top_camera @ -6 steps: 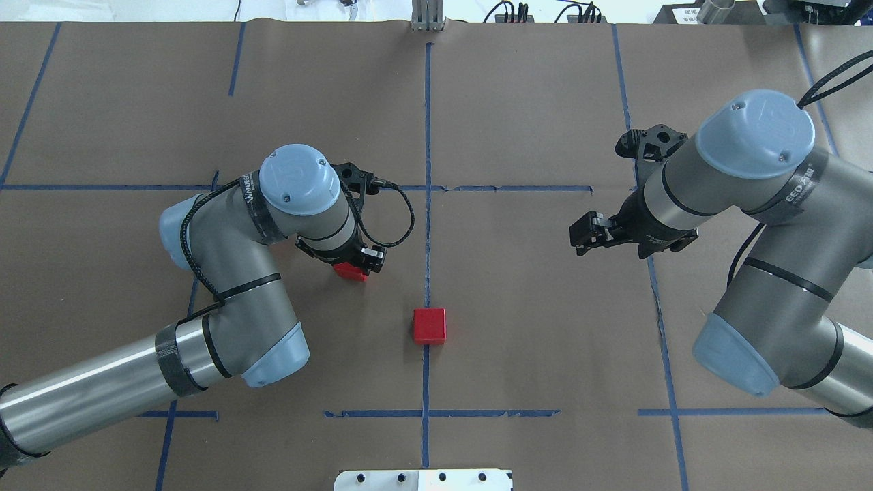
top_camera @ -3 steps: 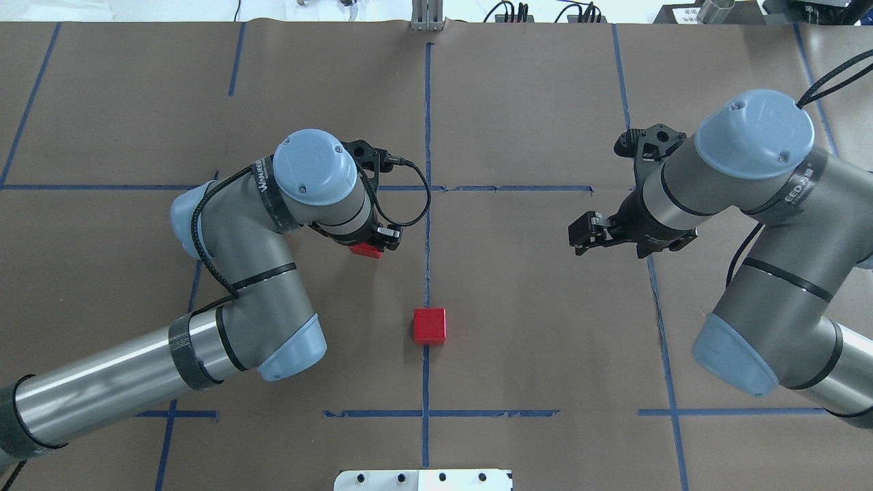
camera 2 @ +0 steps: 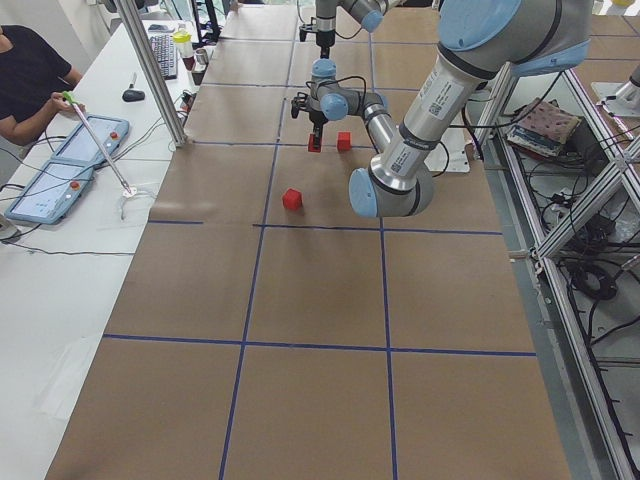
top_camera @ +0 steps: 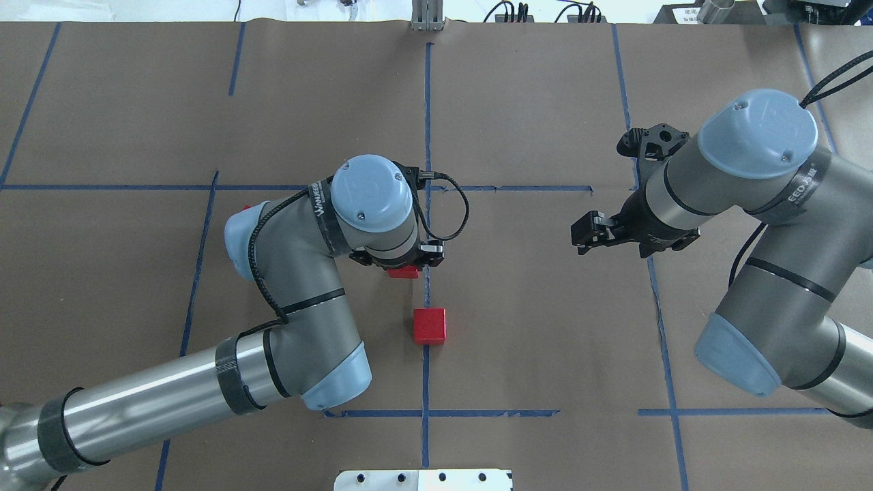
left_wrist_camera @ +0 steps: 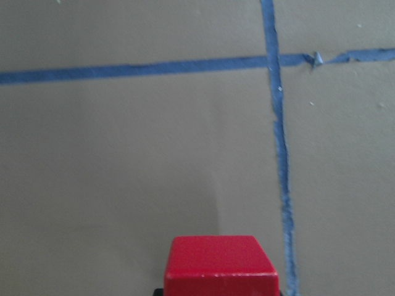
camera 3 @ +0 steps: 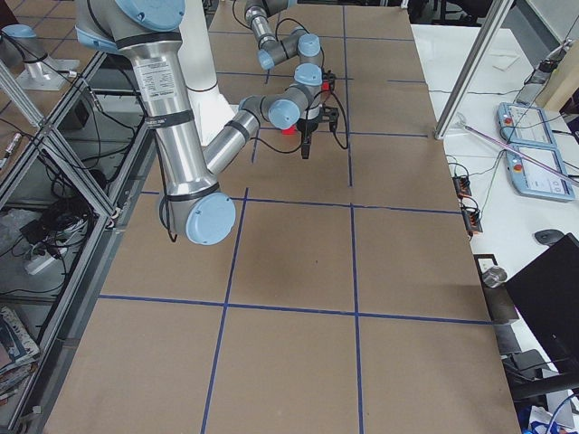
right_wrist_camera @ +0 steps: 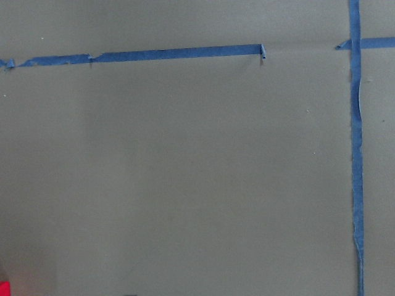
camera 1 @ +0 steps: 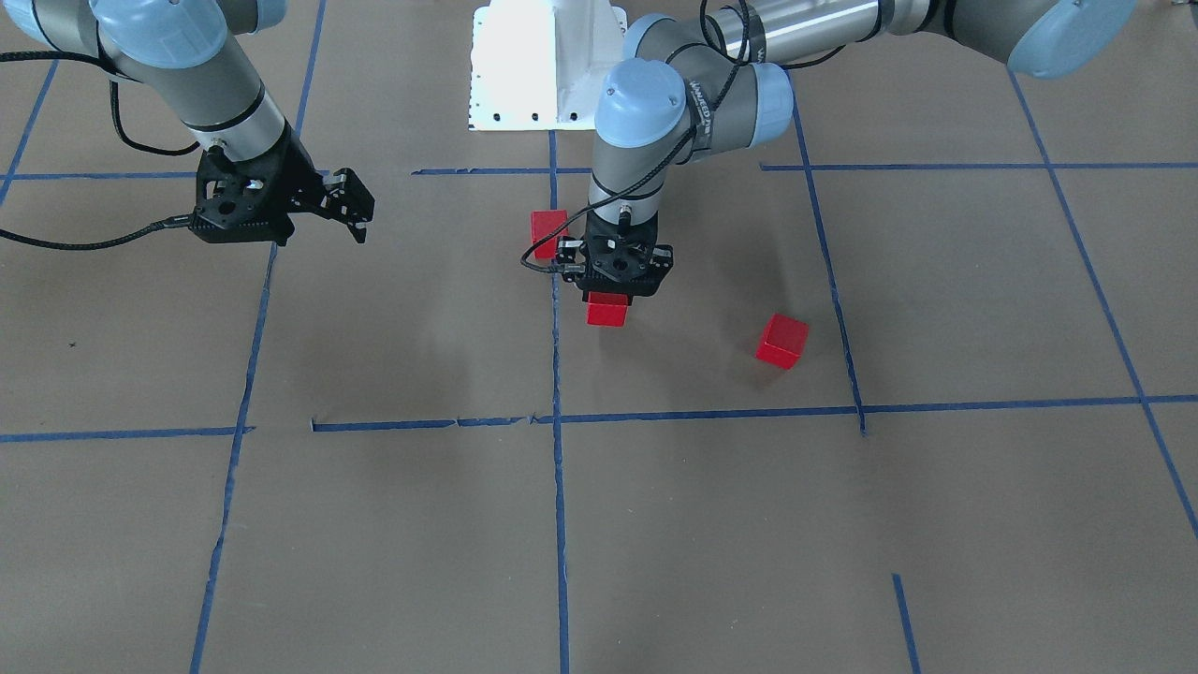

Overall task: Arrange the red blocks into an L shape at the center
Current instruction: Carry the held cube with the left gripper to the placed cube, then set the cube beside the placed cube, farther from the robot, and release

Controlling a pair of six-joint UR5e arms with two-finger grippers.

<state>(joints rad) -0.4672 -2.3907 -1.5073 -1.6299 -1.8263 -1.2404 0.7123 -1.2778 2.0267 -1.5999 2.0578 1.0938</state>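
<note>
My left gripper (camera 1: pixel 607 300) is shut on a red block (camera 1: pixel 606 315) and holds it low over the brown paper, just left of the centre blue tape line (top_camera: pixel 427 286). That block shows under the wrist in the overhead view (top_camera: pixel 404 273) and at the bottom of the left wrist view (left_wrist_camera: pixel 219 265). A second red block (top_camera: pixel 430 325) sits on the centre line, nearer the robot. A third red block (camera 1: pixel 782 341) lies tilted further out on my left side; my left arm hides it in the overhead view. My right gripper (top_camera: pixel 581 239) is open and empty, well to the right.
The white base plate (top_camera: pixel 423 479) lies at the near table edge. A metal post (top_camera: pixel 427 17) stands at the far edge. An operator (camera 2: pixel 30 70) with control tablets sits beyond the far side.
My left arm has carried its red block to the right, up to the centre tape line and close to the block lying there. The right arm has not moved.
</note>
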